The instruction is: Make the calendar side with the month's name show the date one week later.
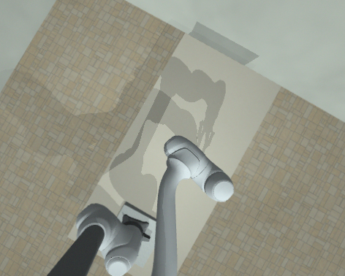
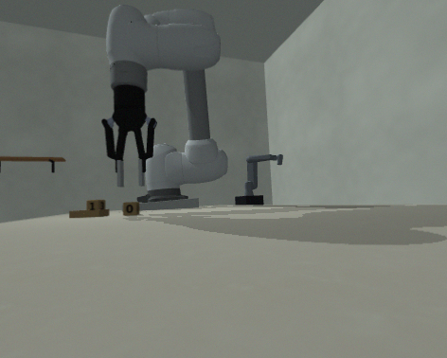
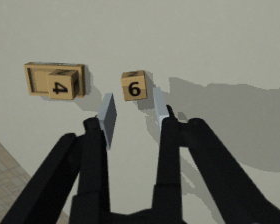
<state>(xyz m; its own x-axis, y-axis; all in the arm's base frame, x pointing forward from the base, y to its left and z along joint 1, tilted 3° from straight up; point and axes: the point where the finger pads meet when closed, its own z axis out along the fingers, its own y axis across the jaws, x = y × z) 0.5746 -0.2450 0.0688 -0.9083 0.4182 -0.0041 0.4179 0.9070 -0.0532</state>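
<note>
The tray (image 2: 89, 214) (image 3: 38, 82) stands on the pale table top. One wooden cube (image 2: 96, 205) (image 3: 61, 88) sits in the tray's right part in the wrist view, a sideways 4 on top; the exterior view shows a 1 and what looks like a 3 on its sides. The other cube (image 2: 131, 208) (image 3: 134, 89) lies on the table beside the tray, with a 0 towards the exterior camera and a 6 or 9 on top. My gripper (image 2: 131, 177) (image 3: 134, 101) is partly open and empty, pointing down above the loose cube. The top view does not show the cubes or tray.
My arm (image 1: 167, 219) (image 2: 195, 104) reaches over the pale table top (image 1: 244, 106) (image 2: 222, 284). A small grey arm (image 2: 252, 175) on a dark block stands in the background. An orange shelf (image 2: 25, 159) hangs on the far wall. Arm shadows fall across the table.
</note>
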